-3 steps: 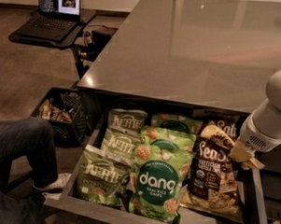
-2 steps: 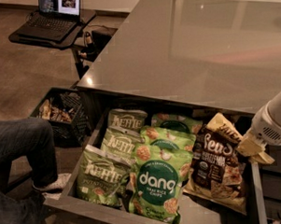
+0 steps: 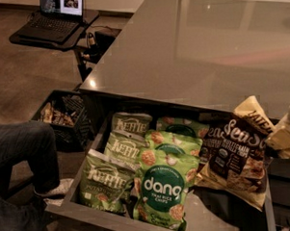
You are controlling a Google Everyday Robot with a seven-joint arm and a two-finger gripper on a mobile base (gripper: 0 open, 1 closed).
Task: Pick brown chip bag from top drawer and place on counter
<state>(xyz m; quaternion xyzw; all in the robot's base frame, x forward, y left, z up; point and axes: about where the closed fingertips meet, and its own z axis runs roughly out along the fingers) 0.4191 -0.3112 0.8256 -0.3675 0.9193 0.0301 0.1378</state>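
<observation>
The brown chip bag (image 3: 236, 157) is tilted up at the right side of the open top drawer (image 3: 86, 214). Its tan top band (image 3: 253, 113) points up and right, above the drawer's back edge. My gripper (image 3: 282, 139) is at the right edge of the view, and its pale fingers are shut on the bag's upper right corner. The bag's bottom is off the drawer floor. The glossy grey counter (image 3: 181, 53) stretches behind the drawer.
Green Kettle bags (image 3: 121, 147) and green dang bags (image 3: 162, 189) fill the left and middle of the drawer. A black wire crate (image 3: 63, 116) stands on the floor to the left. A person's jeans leg (image 3: 21, 151) and white shoe (image 3: 51, 188) are by the drawer's corner. A laptop (image 3: 58, 13) is on a stand at the back left.
My gripper has moved right, to the edge of the view. The brown chip bag has come up with it, tilting further to the right.
</observation>
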